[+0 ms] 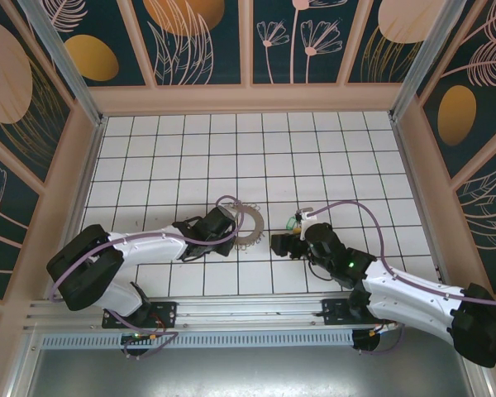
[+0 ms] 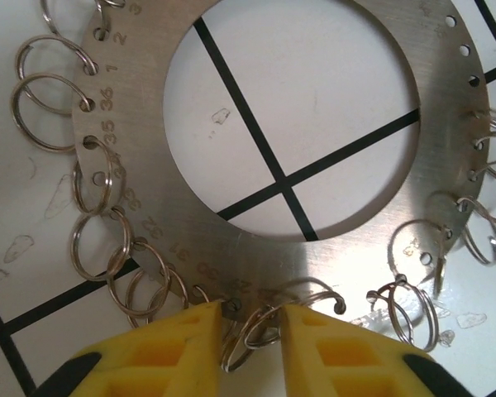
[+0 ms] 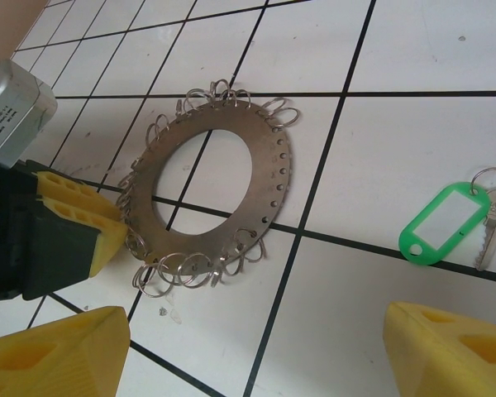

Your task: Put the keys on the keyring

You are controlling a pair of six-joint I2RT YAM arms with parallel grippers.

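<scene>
**Loose key to the right, ring plate steadied at its left rim**

Found the right gripper (image 3: 252,351) nearest, over the near right of the tiled table (image 1: 174,157), spread wide with nothing between its yellow fingers (image 3: 58,343). Spotted the key (image 3: 494,225) just beyond it and a little to the right. Saw it lying flat, touching nothing else, joined by a small loop to a green tag (image 3: 442,223).

Judged the key light, stiff and thin, awkward to pinch off a smooth tile by its blade. Reckoned the plastic tag the better hold, thicker and less slippery, though the key would then dangle and swing from its loop.

Placed the left gripper (image 2: 252,322) further left at much the same depth. Noted its fingers (image 2: 190,339) drawn close together at the left rim of the keyring (image 2: 446,124), with one of the small split rings (image 2: 45,103) in the narrow gap. Could not tell whether that ring or the rim was truly pinched or merely straddled.

Read the keyring as a flat metal plate with a wide round opening, numbered holes along its edge and split rings hanging from many of them. Saw it lying flat on the tiles, near the key but apart from it.

Judged the plate rigid and heavier than the key, likely to skate on the tiles unless pinned. Judged the split rings springy and tight, needing a coil prised apart before the key's loop would thread on. Took that threading as not yet begun.
</scene>
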